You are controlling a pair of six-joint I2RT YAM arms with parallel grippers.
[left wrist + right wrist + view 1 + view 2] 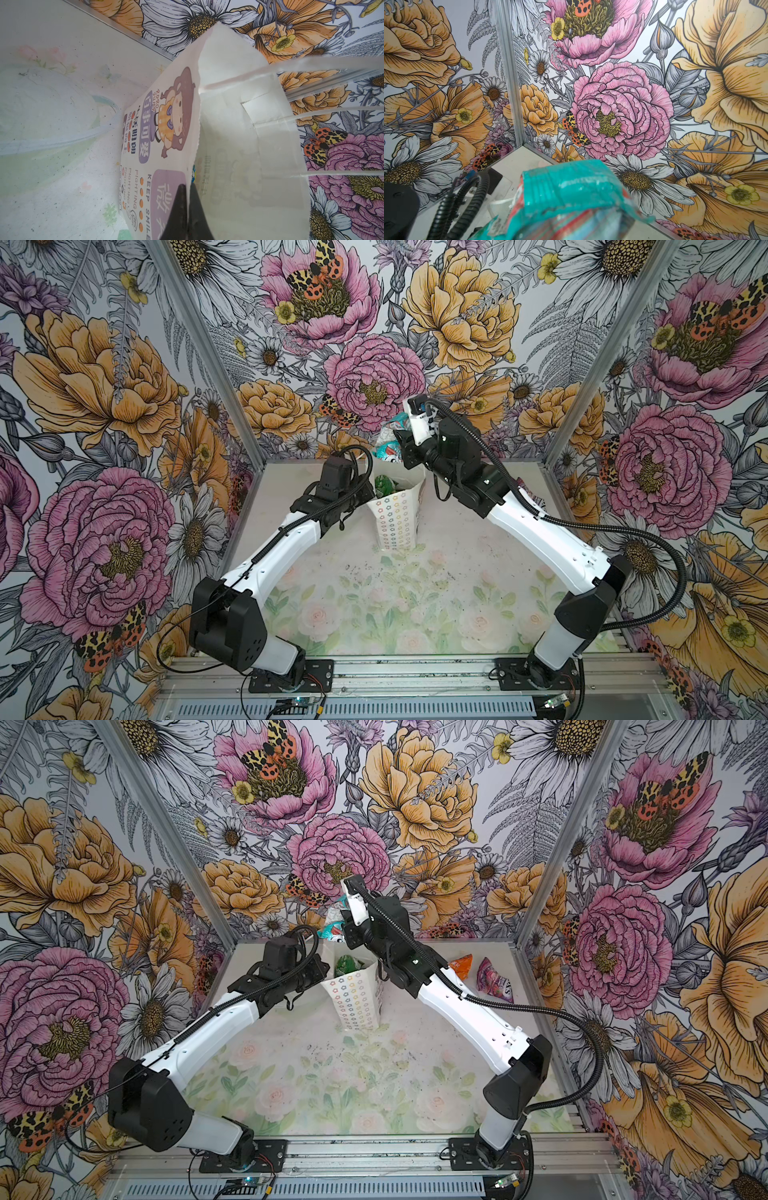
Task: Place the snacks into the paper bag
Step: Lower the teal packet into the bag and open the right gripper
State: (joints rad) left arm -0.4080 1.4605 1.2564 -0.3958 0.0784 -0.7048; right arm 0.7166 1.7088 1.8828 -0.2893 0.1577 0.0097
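The white paper bag (399, 518) (358, 1002) with flower rings stands upright at mid-table, mouth open. My left gripper (188, 188) is shut on the bag's rim (197, 128) on its left side, one finger inside and one outside. A green snack (384, 486) (345, 963) lies inside the bag. My right gripper (398, 438) hangs above the bag's mouth, shut on a teal-pink snack (386, 448) (332, 923) (566, 191); the packet hides its fingers in the right wrist view. An orange snack (462, 962) and a purple snack (494, 979) lie at the table's back right.
Nothing rests on the table beside the bag, under my left arm. The bag's thin handles (332, 112) stick out toward the back wall. Flowered walls (374, 344) close in the table on three sides.
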